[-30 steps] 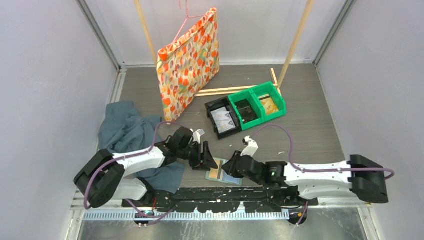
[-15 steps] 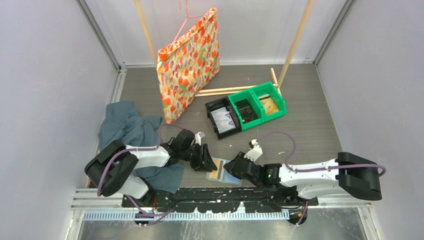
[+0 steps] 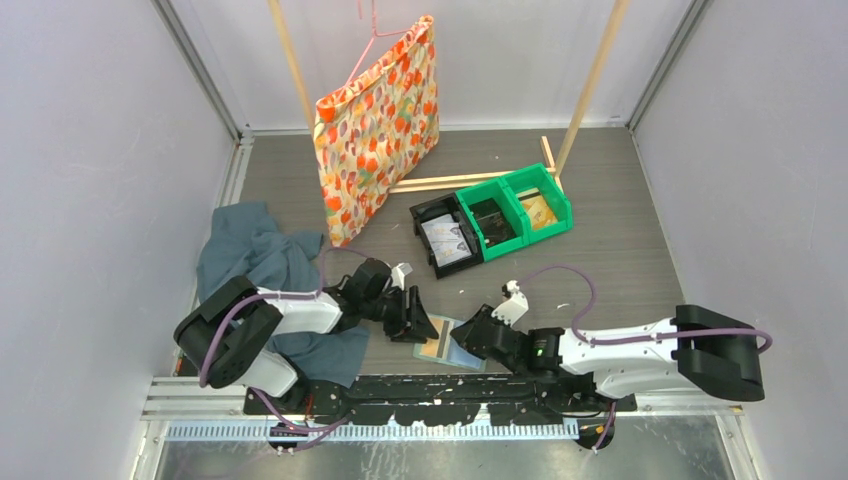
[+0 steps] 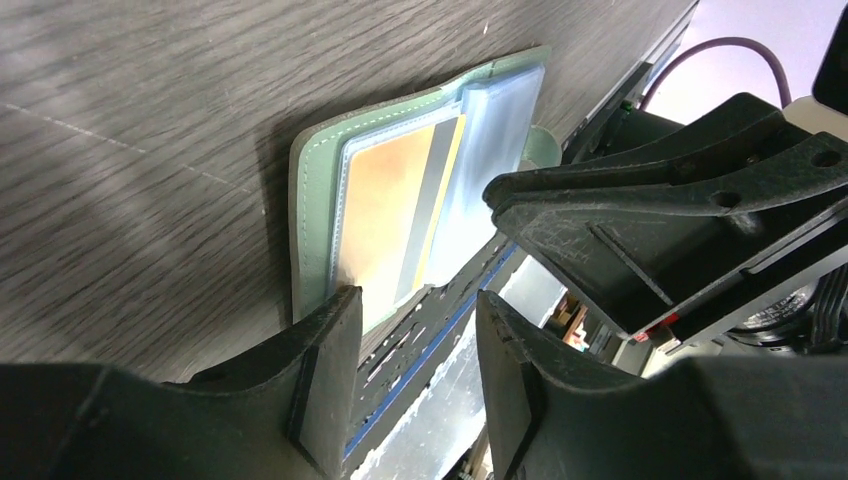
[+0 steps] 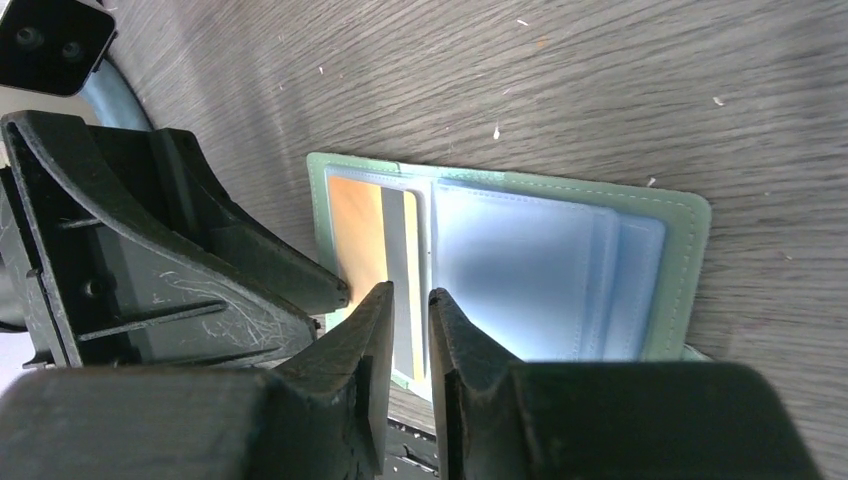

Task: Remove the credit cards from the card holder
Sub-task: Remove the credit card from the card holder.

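Top view: the card holder (image 3: pixel 452 347) lies open on the table (image 3: pixel 620 250) by the near edge, with the left gripper (image 3: pixel 418 325) at its left and the right gripper (image 3: pixel 470 338) at its right; a teal cloth (image 3: pixel 250 262) lies further left, and green bins (image 3: pixel 515 215) sit farther back.

Left wrist view: the left jaws stand well apart and hold nothing; one fingertip (image 4: pixel 338 305) is at the holder's edge; an orange card (image 4: pixel 385 215) sits in the left pocket.

Right wrist view: the right jaws are drawn narrow, only a slit between them, over the card's near edge; whether they pinch it I cannot tell.
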Tool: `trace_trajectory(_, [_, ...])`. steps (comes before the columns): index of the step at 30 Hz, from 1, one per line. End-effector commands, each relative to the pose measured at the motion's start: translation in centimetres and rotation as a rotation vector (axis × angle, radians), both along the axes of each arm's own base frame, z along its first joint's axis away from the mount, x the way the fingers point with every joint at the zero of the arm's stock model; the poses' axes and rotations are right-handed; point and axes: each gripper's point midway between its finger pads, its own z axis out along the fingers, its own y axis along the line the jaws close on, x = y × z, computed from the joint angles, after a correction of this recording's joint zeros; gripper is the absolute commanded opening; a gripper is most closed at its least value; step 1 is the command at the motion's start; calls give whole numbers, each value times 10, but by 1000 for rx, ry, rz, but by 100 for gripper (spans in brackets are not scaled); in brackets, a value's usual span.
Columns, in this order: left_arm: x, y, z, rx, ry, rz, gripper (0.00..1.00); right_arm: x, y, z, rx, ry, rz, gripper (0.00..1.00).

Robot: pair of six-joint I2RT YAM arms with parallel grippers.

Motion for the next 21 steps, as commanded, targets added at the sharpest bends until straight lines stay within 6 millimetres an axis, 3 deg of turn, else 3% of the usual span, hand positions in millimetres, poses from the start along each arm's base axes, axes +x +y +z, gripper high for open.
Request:
trace_trajectory(1, [0, -10, 4, -48, -5, -17, 47, 8, 17, 14, 83, -28, -28, 26])
trace_trajectory(8, [-9, -16, -4, -50, 16, -42, 46, 5, 9, -3, 156, -5, -110, 39])
trace_trajectory(15, [-13, -13, -11, -37, 24, -38, 46, 3, 3, 2, 79, -34, -133, 41])
trace_trajectory(21, [-14, -13, -14, -36, 31, -41, 46, -1, -6, -7, 93, -16, -174, 41])
